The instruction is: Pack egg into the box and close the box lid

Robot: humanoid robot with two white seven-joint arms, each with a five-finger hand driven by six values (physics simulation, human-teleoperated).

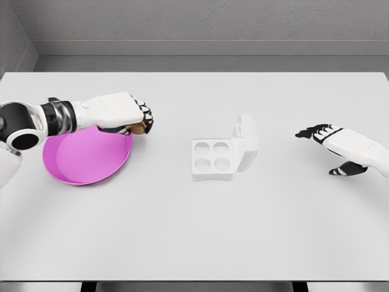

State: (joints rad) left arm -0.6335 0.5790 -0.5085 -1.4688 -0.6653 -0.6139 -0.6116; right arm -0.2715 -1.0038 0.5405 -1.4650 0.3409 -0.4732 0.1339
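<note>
A white desk (182,231) fills the view. On it sits an open box (214,159) with four round cups, its lid (246,143) standing at the right. At left, a pink plate (85,161) — the left hand (130,115) above its far rim, fingers curled on a brownish egg (140,128), mostly hidden. The right hand (343,149) hovers at right, fingers spread, arm cut off. Beyond — a grey wall (213,24).

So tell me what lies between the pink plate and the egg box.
Nothing. In the head view, only bare white table separates the pink plate from the open egg box. The left hand, holding the egg, hovers at the plate's far rim.
</note>
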